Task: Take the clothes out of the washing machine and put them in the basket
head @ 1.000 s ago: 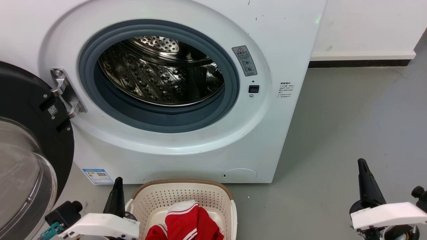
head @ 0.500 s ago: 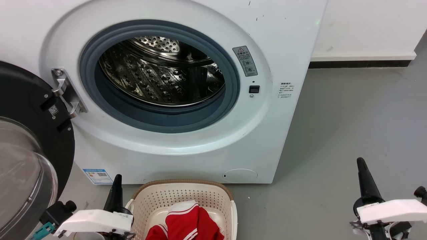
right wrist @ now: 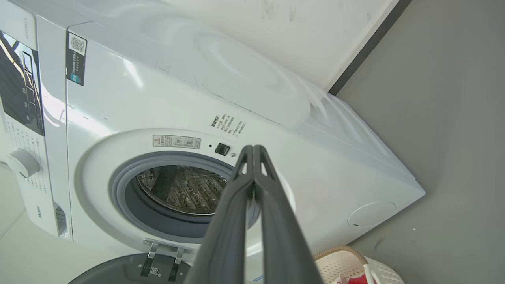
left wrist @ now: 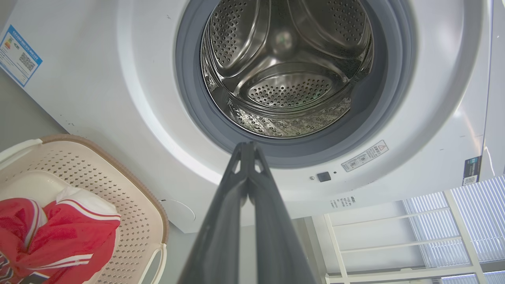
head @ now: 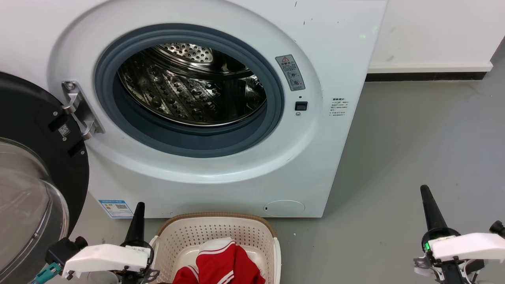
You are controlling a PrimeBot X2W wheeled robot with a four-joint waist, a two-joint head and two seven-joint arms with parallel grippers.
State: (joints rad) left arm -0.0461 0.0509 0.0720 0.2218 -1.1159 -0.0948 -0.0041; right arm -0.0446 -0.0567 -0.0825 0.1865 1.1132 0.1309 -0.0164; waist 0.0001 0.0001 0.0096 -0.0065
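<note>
The white washing machine [head: 221, 185] stands open before me, its steel drum [head: 189, 90] showing bare metal inside the grey ring. The drum [left wrist: 284, 71] looks bare in the left wrist view too. Red clothes [head: 223, 264] with white stripe trim lie in the cream basket [head: 215, 230] on the floor below the machine; they also show as clothes [left wrist: 55, 236] in the basket [left wrist: 126, 205]. My left gripper [head: 139, 209] is shut and holds nothing, just left of the basket. My right gripper [head: 425, 192] is shut and holds nothing, over the floor at the lower right.
The machine's black-rimmed glass door [head: 35, 185] hangs open at the left, close to my left arm. Grey floor [head: 414, 138] stretches to the right of the machine up to a white wall with a dark skirting [head: 426, 75].
Both grippers have moved slightly away from the bottom edge of the head view. The clothes in the basket and the machine have not moved.
</note>
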